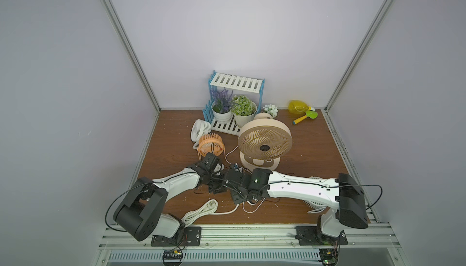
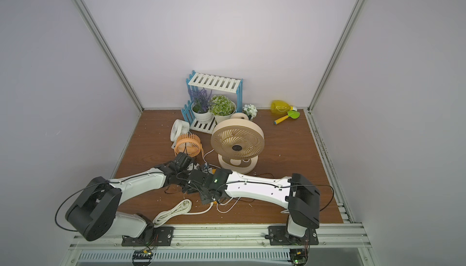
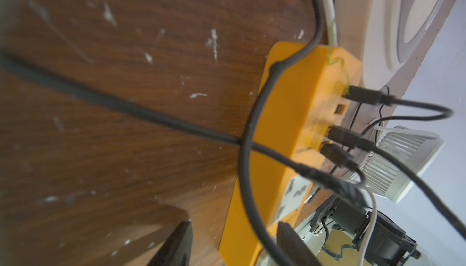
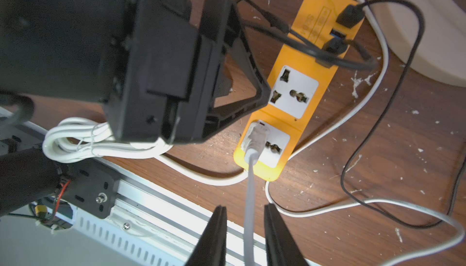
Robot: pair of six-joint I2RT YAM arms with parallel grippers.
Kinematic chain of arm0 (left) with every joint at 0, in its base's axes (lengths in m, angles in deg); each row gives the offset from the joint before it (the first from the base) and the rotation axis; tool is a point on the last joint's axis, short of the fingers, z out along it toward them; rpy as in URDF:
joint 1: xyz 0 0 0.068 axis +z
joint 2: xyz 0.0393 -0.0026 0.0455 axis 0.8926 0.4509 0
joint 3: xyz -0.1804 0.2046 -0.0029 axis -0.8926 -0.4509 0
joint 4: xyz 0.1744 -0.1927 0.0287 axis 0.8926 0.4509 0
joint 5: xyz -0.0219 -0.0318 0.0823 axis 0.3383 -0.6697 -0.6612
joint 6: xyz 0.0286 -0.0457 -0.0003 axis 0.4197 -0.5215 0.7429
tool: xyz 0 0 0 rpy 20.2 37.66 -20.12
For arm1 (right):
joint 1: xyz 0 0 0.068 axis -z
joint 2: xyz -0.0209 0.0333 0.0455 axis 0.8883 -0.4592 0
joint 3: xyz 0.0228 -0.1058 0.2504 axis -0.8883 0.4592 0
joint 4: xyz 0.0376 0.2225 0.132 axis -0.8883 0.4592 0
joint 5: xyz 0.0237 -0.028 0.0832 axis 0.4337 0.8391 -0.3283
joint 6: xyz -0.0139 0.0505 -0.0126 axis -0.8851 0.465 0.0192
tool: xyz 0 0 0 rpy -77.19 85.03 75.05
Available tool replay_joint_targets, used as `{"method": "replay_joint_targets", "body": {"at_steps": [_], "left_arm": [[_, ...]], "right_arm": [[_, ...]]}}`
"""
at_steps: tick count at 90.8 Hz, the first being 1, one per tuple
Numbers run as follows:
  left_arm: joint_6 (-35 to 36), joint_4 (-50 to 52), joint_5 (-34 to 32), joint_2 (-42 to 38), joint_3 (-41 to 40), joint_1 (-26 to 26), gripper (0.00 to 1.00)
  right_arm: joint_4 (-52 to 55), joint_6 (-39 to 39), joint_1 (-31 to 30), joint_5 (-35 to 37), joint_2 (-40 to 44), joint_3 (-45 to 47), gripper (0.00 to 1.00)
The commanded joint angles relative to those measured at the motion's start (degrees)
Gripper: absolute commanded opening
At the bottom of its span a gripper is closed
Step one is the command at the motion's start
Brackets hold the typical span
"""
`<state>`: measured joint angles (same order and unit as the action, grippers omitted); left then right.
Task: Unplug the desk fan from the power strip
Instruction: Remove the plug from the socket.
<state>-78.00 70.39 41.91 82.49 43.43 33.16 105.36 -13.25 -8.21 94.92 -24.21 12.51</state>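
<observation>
The orange-yellow power strip [image 4: 273,170] lies on the wooden table in front of the big beige desk fan [image 1: 264,143]. A white plug [image 4: 257,136] sits in the socket nearest the strip's cord end. Its thin white cord [image 4: 248,216] runs between the fingers of my right gripper [image 4: 244,206], with a gap on both sides, so the jaws stand open. My left gripper [image 3: 233,224] is open, its fingers [image 3: 176,244] on either side of the power strip [image 3: 290,115]; wood shows between one finger and the strip. In both top views the arms hide most of the strip.
Black USB plugs [image 4: 350,16] and black cables cross the strip's far end. A coiled thick white cord [image 1: 199,210] lies near the front rail. A small white fan [image 1: 200,128], an orange fan [image 1: 210,146], a plant shelf [image 1: 234,100] and a yellow bottle [image 1: 298,107] stand behind.
</observation>
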Motion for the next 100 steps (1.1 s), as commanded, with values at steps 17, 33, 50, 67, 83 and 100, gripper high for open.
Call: {"method": "replay_joint_targets", "body": {"at_steps": [17, 33, 50, 67, 83, 100], "left_arm": [[0.94, 0.04, 1.21, 1.26, 0.90, -0.81, 0.55], [1.44, 0.27, 1.77, 1.99, 0.82, -0.81, 0.54], [3.60, 3.69, 1.70, 3.04, 1.29, -0.87, 0.51], [5.20, 6.93, 0.36, 3.92, 1.66, -0.90, 0.50], [5.77, 8.79, -0.66, 5.25, 1.55, -0.90, 0.50], [6.32, 10.13, -1.57, 6.63, 1.38, -0.98, 0.50]], "right_arm": [[1.09, -0.13, -0.06, 0.50, -0.71, -2.09, 0.22], [0.85, -0.26, -0.06, 0.33, -1.09, -2.50, 0.17], [0.65, -0.35, -0.08, -0.40, -1.52, -2.78, 0.06], [0.42, -0.28, -0.08, -0.70, -1.53, -3.01, 0.00], [1.13, -0.71, -0.23, -0.20, -1.60, -4.55, 0.00], [2.69, -1.48, -0.42, 1.58, -0.94, -6.89, 0.00]]}}
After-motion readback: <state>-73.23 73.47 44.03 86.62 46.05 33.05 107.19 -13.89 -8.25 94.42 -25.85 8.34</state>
